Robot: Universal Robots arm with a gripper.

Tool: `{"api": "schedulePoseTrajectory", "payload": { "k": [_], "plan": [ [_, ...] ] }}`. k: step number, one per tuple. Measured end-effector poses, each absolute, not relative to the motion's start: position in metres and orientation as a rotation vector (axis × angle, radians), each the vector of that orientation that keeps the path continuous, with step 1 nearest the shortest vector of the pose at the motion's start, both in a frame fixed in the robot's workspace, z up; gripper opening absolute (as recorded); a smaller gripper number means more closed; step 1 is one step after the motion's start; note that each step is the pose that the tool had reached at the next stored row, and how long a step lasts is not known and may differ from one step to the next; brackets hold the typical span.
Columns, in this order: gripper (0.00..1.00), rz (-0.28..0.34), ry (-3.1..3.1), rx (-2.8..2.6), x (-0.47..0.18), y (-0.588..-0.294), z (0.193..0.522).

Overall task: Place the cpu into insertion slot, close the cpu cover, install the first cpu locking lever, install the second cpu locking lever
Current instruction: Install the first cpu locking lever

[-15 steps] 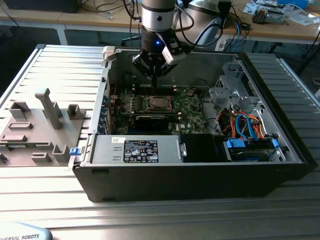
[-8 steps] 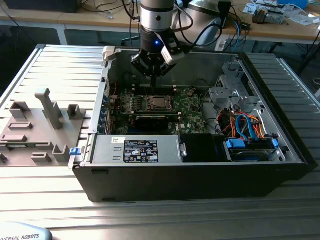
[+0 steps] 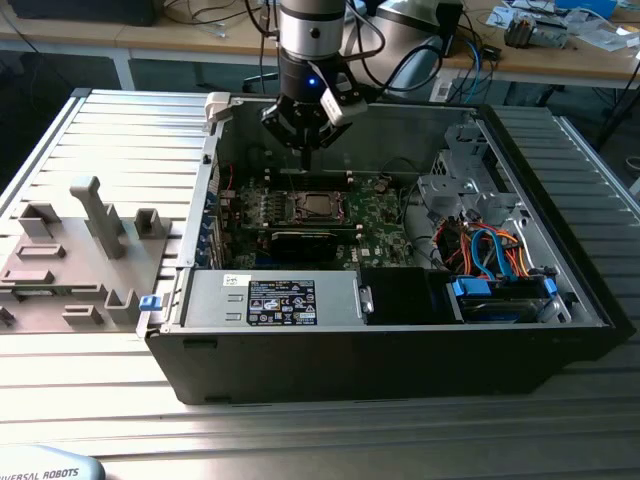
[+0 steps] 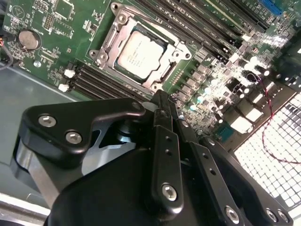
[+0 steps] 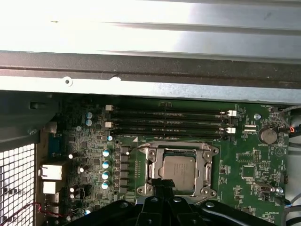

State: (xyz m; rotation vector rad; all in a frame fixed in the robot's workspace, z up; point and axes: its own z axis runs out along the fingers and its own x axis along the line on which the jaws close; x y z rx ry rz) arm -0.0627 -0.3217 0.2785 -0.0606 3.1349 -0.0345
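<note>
The cpu (image 3: 316, 207) (image 4: 140, 52) (image 5: 181, 172), a flat silver-grey square, lies in the insertion slot (image 5: 207, 153) on the green board inside the open computer case. The cpu cover (image 4: 106, 47) (image 5: 153, 165), a silver frame with a cut-out middle, lies flat around the chip. My gripper (image 3: 306, 160) (image 4: 162, 101) (image 5: 162, 184) hangs above the board, beside the socket's edge and a little clear of it. Its black fingers (image 4: 165, 141) are pressed together with nothing between them.
Memory slots (image 5: 169, 122) run alongside the socket. A long black card (image 3: 305, 240) lies in front of it, then the power supply (image 3: 280, 295). Blue and orange cables (image 3: 495, 260) fill the case at the exterior view's right. A grey fixture (image 3: 90, 240) stands outside, at that view's left.
</note>
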Motion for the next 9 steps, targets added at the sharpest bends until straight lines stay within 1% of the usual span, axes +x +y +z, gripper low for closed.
{"api": "schedulePoseTrajectory", "payload": {
  "k": [9],
  "plan": [
    [0.11,-0.034,3.135,-0.061,-0.0652,-0.3217,0.2784]
  ]
}}
